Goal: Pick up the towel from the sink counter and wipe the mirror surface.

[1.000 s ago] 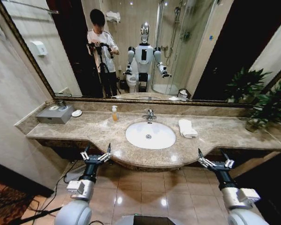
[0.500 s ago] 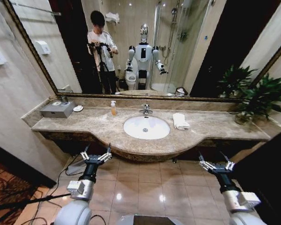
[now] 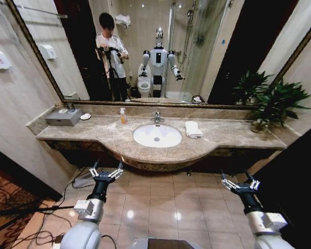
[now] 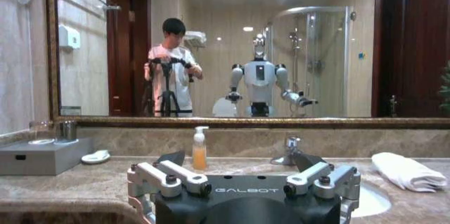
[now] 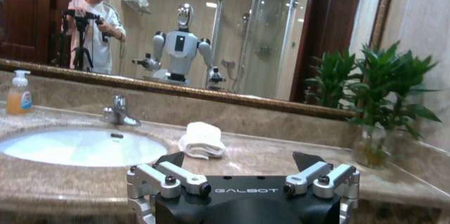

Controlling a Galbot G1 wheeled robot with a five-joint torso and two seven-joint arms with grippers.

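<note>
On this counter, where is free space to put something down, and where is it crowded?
The sink counter is bare between the soap bottle and the grey box, and again between the folded towel and the potted plant. The back left end is crowded: box, small dish. The basin and faucet fill the middle.

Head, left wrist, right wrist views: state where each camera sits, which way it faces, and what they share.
Head: high on the robot, looking forward and down at the counter, mirror and floor; left gripper and right gripper show, open.
Left wrist: behind the left gripper, level with the counter, facing the soap bottle and mirror.
Right wrist: behind the right gripper, facing the towel and plant.
Shared: towel, faucet, soap bottle.
</note>
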